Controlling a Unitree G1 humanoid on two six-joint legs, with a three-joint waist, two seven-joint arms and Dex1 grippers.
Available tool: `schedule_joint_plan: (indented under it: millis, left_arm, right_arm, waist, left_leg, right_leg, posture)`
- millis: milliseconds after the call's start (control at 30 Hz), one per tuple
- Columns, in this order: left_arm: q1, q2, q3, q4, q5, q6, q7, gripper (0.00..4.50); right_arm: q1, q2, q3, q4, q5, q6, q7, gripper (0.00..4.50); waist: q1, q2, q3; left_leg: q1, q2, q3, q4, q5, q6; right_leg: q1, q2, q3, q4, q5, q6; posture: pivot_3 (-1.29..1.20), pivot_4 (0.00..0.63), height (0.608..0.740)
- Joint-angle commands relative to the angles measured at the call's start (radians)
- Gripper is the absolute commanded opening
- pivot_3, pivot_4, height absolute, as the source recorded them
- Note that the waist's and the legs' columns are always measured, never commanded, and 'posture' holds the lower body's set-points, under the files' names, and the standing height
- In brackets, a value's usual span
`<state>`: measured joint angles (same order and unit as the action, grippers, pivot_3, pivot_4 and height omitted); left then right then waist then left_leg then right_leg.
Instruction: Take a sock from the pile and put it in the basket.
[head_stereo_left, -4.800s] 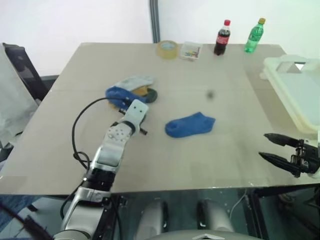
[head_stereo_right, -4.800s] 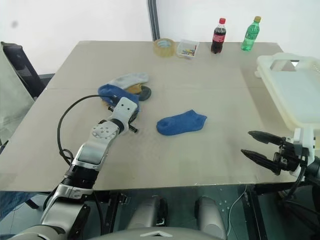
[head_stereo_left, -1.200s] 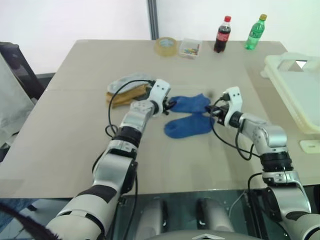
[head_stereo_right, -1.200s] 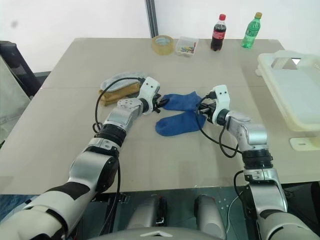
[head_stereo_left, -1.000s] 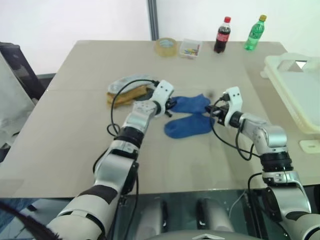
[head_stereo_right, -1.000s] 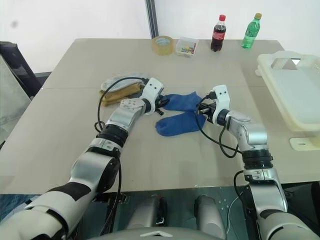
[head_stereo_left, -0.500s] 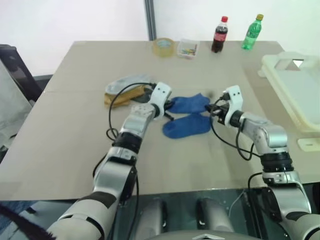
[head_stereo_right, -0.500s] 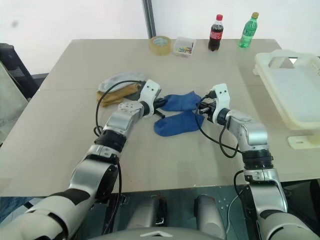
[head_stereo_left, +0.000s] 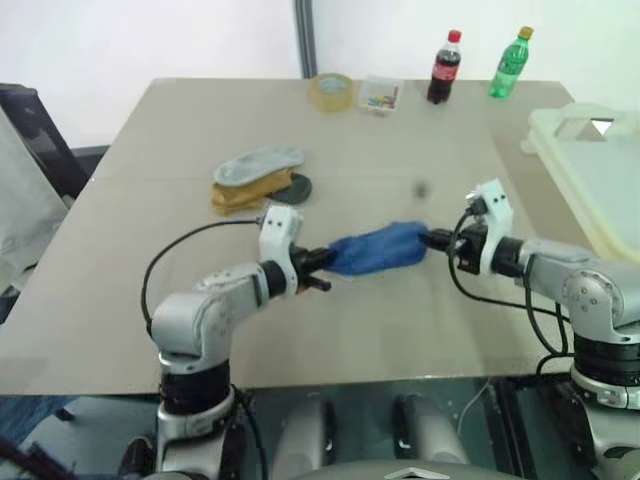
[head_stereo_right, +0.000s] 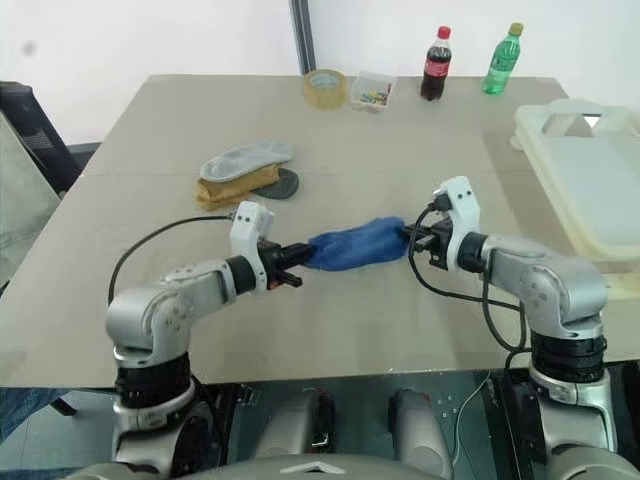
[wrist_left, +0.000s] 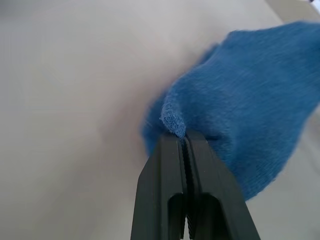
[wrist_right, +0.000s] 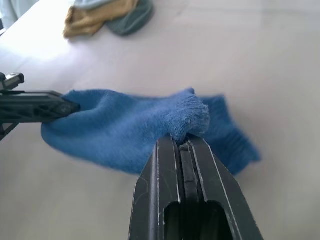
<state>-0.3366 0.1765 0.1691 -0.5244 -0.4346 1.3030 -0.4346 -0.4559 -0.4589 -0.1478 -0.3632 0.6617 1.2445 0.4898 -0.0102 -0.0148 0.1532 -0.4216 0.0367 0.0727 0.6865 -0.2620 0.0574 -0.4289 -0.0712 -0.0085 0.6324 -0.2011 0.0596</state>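
A royal-blue sock (head_stereo_left: 378, 249) hangs stretched just above the tabletop, held at both ends. My left gripper (head_stereo_left: 325, 262) is shut on its left end; the left wrist view shows fabric pinched at the fingertips (wrist_left: 182, 137). At the sock's right end my right gripper (head_stereo_left: 432, 240) is shut on the cuff (wrist_right: 187, 112). The pile (head_stereo_left: 258, 178), with a light grey, a mustard-yellow and a dark green sock, lies beyond the left gripper. The cream-white basket (head_stereo_left: 590, 170) stands at the table's right edge, beyond my right arm.
Along the far edge stand a tape roll (head_stereo_left: 333, 94), a small clear box (head_stereo_left: 379, 96), a cola bottle (head_stereo_left: 443, 68) and a green bottle (head_stereo_left: 509, 67). A dark chair (head_stereo_left: 35, 130) stands left of the table. Bare tabletop lies between the sock and the basket.
Both grippers have drawn back toward me, lifting the blue fabric off the table. Two blue socks lay there before; now one blue bundle hangs stretched between the grippers.
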Motion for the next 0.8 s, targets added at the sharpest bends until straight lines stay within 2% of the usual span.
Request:
schedule_joint_plan:
  millis: [33, 133, 367, 800]
  left_arm:
    - [0.061, -0.033, -0.046, -0.098, 0.016, -0.072, 0.075, 0.04]
    - [0.088, -0.04, -0.088, -0.097, 0.043, -0.145, 0.114, 0.04]
    - [0.09, -0.053, -0.078, -0.058, 0.043, -0.291, 0.143, 0.04]
    - [0.092, -0.038, -0.13, 0.035, 0.063, -0.328, 0.188, 0.04]
  right_arm:
    - [0.026, -0.007, -0.027, -0.035, 0.009, -0.004, -0.024, 0.0]
    - [0.03, -0.006, -0.021, -0.031, 0.01, -0.011, -0.035, 0.0]
    - [0.007, -0.018, -0.025, -0.026, 0.019, -0.015, -0.042, 0.0]
    - [-0.012, 0.011, 0.047, 0.119, -0.068, -0.158, -0.05, 0.0]
  waist:
    - [0.0, 0.0, 0.0]
    - [-0.002, 0.0, 0.0]
    - [-0.001, 0.0, 0.0]
    - [-0.001, 0.0, 0.0]
  left_leg:
    - [0.002, 0.0, 0.0, 0.0, 0.0, 0.0]
    - [0.008, 0.0, 0.001, -0.001, 0.0, 0.0]
    - [0.007, 0.0, 0.001, -0.001, 0.0, 0.0]
    - [0.006, -0.001, 0.0, -0.001, 0.0, 0.0]
  right_leg:
    - [0.002, 0.0, 0.0, 0.0, 0.0, -0.001]
    - [0.006, 0.001, 0.001, 0.0, -0.002, -0.004]
    - [0.006, 0.001, 0.001, -0.001, -0.002, -0.004]
    - [0.006, 0.001, 0.0, -0.002, -0.002, -0.004]
  posture:
    - [0.0, 0.15, 0.74]
    - [0.0, 0.15, 0.74]
    - [0.0, 0.15, 0.74]
    - [0.0, 0.15, 0.74]
